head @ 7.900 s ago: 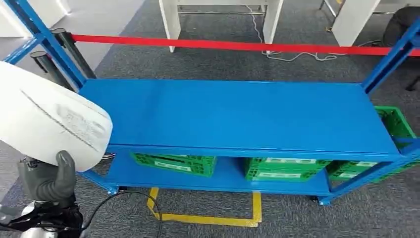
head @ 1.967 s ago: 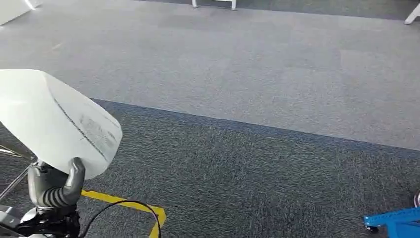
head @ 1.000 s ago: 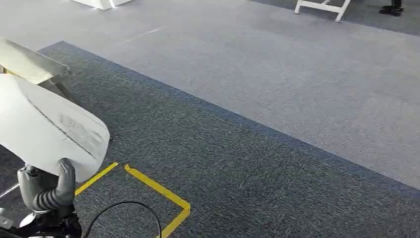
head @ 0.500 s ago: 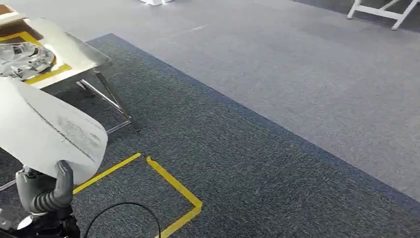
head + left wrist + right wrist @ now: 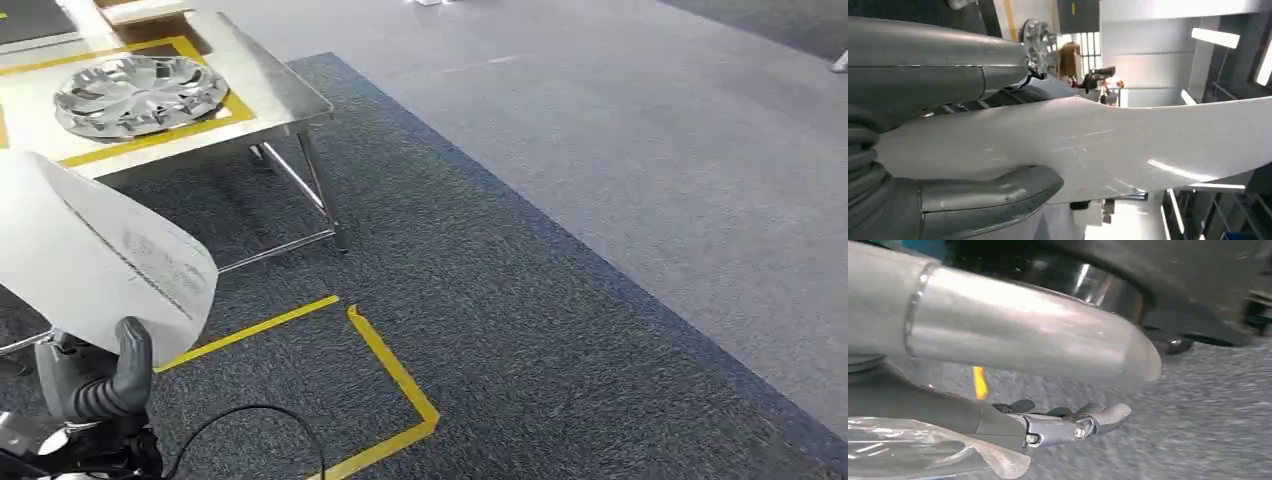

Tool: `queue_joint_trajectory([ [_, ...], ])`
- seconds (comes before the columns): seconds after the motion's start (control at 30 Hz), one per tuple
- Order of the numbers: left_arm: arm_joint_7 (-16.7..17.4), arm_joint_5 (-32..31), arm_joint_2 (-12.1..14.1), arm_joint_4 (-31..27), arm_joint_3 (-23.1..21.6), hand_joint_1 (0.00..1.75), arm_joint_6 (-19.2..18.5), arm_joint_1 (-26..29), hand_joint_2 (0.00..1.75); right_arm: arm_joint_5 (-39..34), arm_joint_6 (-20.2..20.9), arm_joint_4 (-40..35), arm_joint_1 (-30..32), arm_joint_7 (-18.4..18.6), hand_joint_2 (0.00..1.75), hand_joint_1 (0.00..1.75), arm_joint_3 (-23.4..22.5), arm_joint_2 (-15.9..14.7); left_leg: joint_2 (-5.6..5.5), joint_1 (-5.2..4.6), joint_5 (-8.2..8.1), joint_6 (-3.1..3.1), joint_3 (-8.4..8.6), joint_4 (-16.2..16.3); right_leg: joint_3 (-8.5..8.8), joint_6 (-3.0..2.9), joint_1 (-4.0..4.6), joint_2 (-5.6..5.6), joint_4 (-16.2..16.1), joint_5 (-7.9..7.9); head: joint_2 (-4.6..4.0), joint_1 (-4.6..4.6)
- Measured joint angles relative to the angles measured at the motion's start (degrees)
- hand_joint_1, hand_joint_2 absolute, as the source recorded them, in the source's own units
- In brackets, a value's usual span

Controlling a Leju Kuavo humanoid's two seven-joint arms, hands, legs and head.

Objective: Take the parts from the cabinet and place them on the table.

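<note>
Left hand [image 5: 92, 382] clamped on the lower edge of a big white part [image 5: 95, 255], thumb hooked over the front face, holding it up tilted above the dark carpet. Ahead of that hand and a bit further out, a steel table [image 5: 270, 90] with a silver wheel cover [image 5: 138, 92] inside a yellow tape outline. Right hand [image 5: 1048, 425] hanging low over the carpet with something clear and plasticky [image 5: 923, 450] by the fingers; can't tell if gripping it or not.
</note>
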Motion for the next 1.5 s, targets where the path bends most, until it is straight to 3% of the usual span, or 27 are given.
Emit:
queue_joint_trajectory([
  [0.13,-0.22,0.0,0.02,-0.07,0.04,1.75,1.29,1.29,1.75,0.5,-0.28,0.07,0.22,0.48,0.0,0.0,0.0,0.07,-2.54,0.44,0.38,-1.45,-0.78,0.06,1.08,-1.72,0.39,-1.8,-0.84,-0.21,0.0,0.02],
  [0.17,-0.28,0.02,0.02,-0.24,0.13,1.75,1.42,1.56,1.75,0.55,-0.28,0.07,0.22,0.5,0.0,0.0,0.0,0.15,-2.11,0.45,0.05,-1.61,-0.8,0.47,1.3,-2.07,-0.1,-2.85,-1.14,-0.02,0.0,-0.05],
  [0.2,-0.35,0.02,0.02,-0.37,0.2,1.75,1.46,1.61,1.75,0.55,-0.33,0.07,0.22,0.55,0.0,0.0,0.0,0.15,1.12,0.03,-1.05,-1.93,-1.4,2.02,1.49,-2.38,-0.02,-3.31,-1.2,-0.15,0.0,-0.4],
  [0.23,-0.39,0.02,0.02,-0.42,0.2,1.75,1.51,1.46,1.75,0.57,-0.31,0.09,0.27,0.57,0.0,0.0,0.02,0.15,2.96,0.1,-2.96,-2.23,-2.95,5.26,1.62,-2.66,0.06,-4.21,-1.2,-0.31,0.0,-0.77],
  [0.33,-0.39,0.02,0.02,-0.42,0.2,1.75,1.53,1.76,1.75,0.52,-0.33,0.09,0.67,0.7,0.0,0.0,0.0,0.15,4.5,0.48,-7.44,-2.71,-8.61,17.04,1.89,-2.98,0.29,-6.99,-1.19,-0.76,0.0,-0.74],
  [0.4,-0.39,0.02,0.07,-0.42,0.22,1.75,1.57,1.88,1.75,0.57,-0.33,0.09,0.61,0.72,0.0,0.0,0.0,0.15,4.66,0.57,-4.78,-2.6,-7.39,14.55,2.18,-2.91,0.33,-8.45,-1.19,-1.07,0.0,-0.72],
  [0.43,-0.39,0.02,0.07,-0.41,0.24,1.75,1.6,1.89,1.75,0.57,-0.33,0.09,0.55,0.72,0.0,0.0,0.0,0.15,5.04,0.53,-2.25,-2.34,-5.13,10.09,2.48,-2.8,0.35,-9.17,-1.2,-1.23,0.0,-0.74],
  [0.47,-0.39,0.02,0.07,-0.44,0.24,1.75,1.59,1.89,1.75,0.55,-0.33,0.11,0.53,0.7,0.0,0.0,0.0,0.15,6.58,0.31,0.15,-1.91,-2.36,4.82,2.85,-2.66,0.37,-9.81,-1.2,-1.48,0.0,-0.72],
  [0.5,-0.42,0.02,0.07,-0.48,0.24,1.75,1.59,1.83,1.75,0.57,-0.33,0.09,0.53,0.7,0.0,0.0,0.0,0.15,10.27,-0.26,0.35,-1.39,-0.53,1.25,3.1,-2.4,0.48,-10.35,-1.21,-1.72,0.0,-0.72],
  [0.53,-0.42,0.02,0.07,-0.48,0.24,1.75,1.59,1.65,1.75,0.57,-0.33,0.11,0.54,0.7,0.0,0.0,0.0,0.15,10.75,-0.81,-0.21,-0.97,-0.23,0.45,3.02,-1.81,0.9,-10.84,-1.09,-2.15,0.0,-0.79],
  [0.63,-0.46,0.07,0.13,-0.5,0.31,1.75,1.62,2.06,1.75,0.57,-0.33,0.09,0.38,0.7,0.0,0.0,0.0,0.15,8.61,-0.88,-0.31,-0.34,-0.64,0.43,4.21,-1.11,0.89,-12.94,-1.89,-2.31,0.0,-0.7],
  [0.67,-0.46,0.07,0.13,-0.61,0.33,1.75,1.64,2.08,1.75,0.55,-0.33,0.09,0.25,0.7,0.0,0.0,0.0,0.15,7.68,-0.29,0.15,0.21,-0.04,-0.31,4.41,-0.57,0.81,-12.7,-1.83,-2.71,0.0,-0.74],
  [0.73,-0.55,0.07,0.04,-0.74,0.39,1.75,1.64,1.81,1.75,0.57,-0.33,0.11,0.24,0.63,0.0,0.0,0.02,0.15,6.43,0.0,0.33,0.67,0.05,-0.58,2.37,-0.18,0.53,-6.54,2.34,-5.35,0.0,-0.04],
  [0.83,-0.57,0.11,0.02,-0.74,0.42,1.75,1.68,1.92,1.75,0.55,-0.33,0.15,0.51,0.72,0.0,0.0,0.02,0.15,4.09,-0.03,0.23,0.94,0.02,-0.52,-4.71,0.07,0.55,-5.0,15.02,-9.8,0.0,-0.05],
  [0.87,-0.57,0.11,0.04,-0.72,0.42,1.75,1.68,1.97,1.75,0.55,-0.33,0.15,0.58,0.72,0.0,0.0,0.0,0.15,3.19,-0.03,0.18,0.98,0.11,-0.5,-5.81,0.09,0.55,-4.98,15.85,-8.93,0.0,0.02],
  [0.93,-0.61,0.09,0.09,-0.74,0.42,1.75,1.73,1.99,1.75,0.55,-0.35,0.15,0.54,0.62,0.0,0.0,0.0,0.13,1.33,0.05,0.0,0.81,0.42,-0.43,-4.12,0.01,0.49,-4.68,9.79,-3.53,0.0,0.0],
  [1.0,-0.63,-0.09,0.11,-0.72,0.44,1.75,1.84,1.97,1.75,0.55,-0.31,0.15,0.57,0.22,0.0,0.0,0.0,0.04,-0.06,0.18,-0.32,0.34,0.73,-0.37,-0.6,-0.16,0.14,-1.56,0.53,1.21,0.0,0.02],
  [1.03,-0.91,-0.15,0.15,-0.72,0.46,1.75,1.68,1.88,1.75,0.65,-0.26,0.2,0.59,-0.11,0.0,0.0,0.02,-0.04,-0.68,-0.24,-0.58,-0.06,0.47,0.15,0.16,-0.37,-0.15,0.62,-1.0,0.34,0.0,-0.09],
  [1.17,-2.1,1.55,0.2,-0.74,0.46,1.75,-0.35,1.89,1.75,0.9,-0.26,0.2,0.3,-0.59,0.0,0.0,-0.02,-0.28,-3.24,0.47,-0.17,-1.49,-0.07,-0.26,1.16,-1.85,0.08,-1.68,-1.51,0.34,0.0,-0.13],
  [1.2,-2.38,1.84,0.2,-0.79,0.48,1.75,-0.55,1.89,1.75,0.9,-0.26,0.18,0.24,-0.59,0.0,0.0,-0.04,-0.33,-1.12,0.3,-0.66,-1.69,-0.14,0.48,1.44,-2.1,0.01,-2.57,-1.7,0.41,0.0,-0.15],
  [1.23,-2.93,1.95,0.26,-0.83,0.57,1.75,-0.79,1.58,1.75,1.03,-0.26,0.18,0.16,-0.59,0.0,0.0,-0.07,-0.37,1.74,0.14,-2.2,-2.01,-1.29,2.88,1.67,-2.56,0.02,-3.3,-1.73,0.2,0.0,-0.62],
  [1.27,-3.69,1.9,0.5,-0.83,0.83,1.75,-1.31,1.34,1.75,1.53,-0.26,0.2,0.1,-0.5,0.0,0.0,-0.04,-0.35,3.28,0.25,-4.31,-2.31,-3.28,7.01,1.85,-2.86,0.16,-4.25,-1.73,0.0,0.0,-0.61],
  [1.33,-4.5,1.75,0.98,-0.87,1.69,1.75,-2.36,1.31,1.75,1.95,-0.11,0.2,-0.23,0.15,0.0,0.0,-0.04,-0.35,4.36,0.46,-7.57,-2.65,-7.64,15.65,2.1,-3.1,0.29,-6.09,-1.72,-0.38,0.0,-0.61],
  [1.37,-4.5,1.66,1.16,-0.87,2.18,1.75,-2.82,1.36,1.75,2.06,-0.04,0.2,-0.51,0.41,0.0,0.0,-0.02,-0.35,4.49,0.56,-7.47,-2.68,-8.44,17.02,2.23,-3.08,0.31,-6.85,-1.72,-0.51,0.0,-0.64],
  [1.4,-4.44,1.12,1.2,-0.96,2.64,1.75,-3.34,1.4,1.75,2.12,0.04,0.2,-0.78,0.57,0.0,0.0,-0.02,-0.29,4.57,0.59,-6.12,-2.68,-7.98,15.96,2.43,-3.05,0.31,-7.58,-1.72,-0.7,0.0,-0.63],
  [1.47,-4.17,-0.45,1.29,-1.48,3.63,1.75,-4.35,1.42,1.75,2.43,0.11,0.22,-1.21,0.65,0.0,0.0,0.0,0.04,5.39,0.51,-0.93,-2.26,-3.64,7.21,3.15,-2.83,0.34,-9.04,-1.72,-1.16,0.0,-0.61],
  [1.5,-4.33,-1.07,1.38,-1.79,3.78,1.75,-5.12,1.42,1.75,2.58,0.07,0.22,-1.35,0.66,0.0,0.0,0.02,0.24,7.86,0.18,1.17,-1.7,-1.07,2.23,3.53,-2.62,0.41,-9.6,-1.72,-1.45,0.0,-0.68],
])
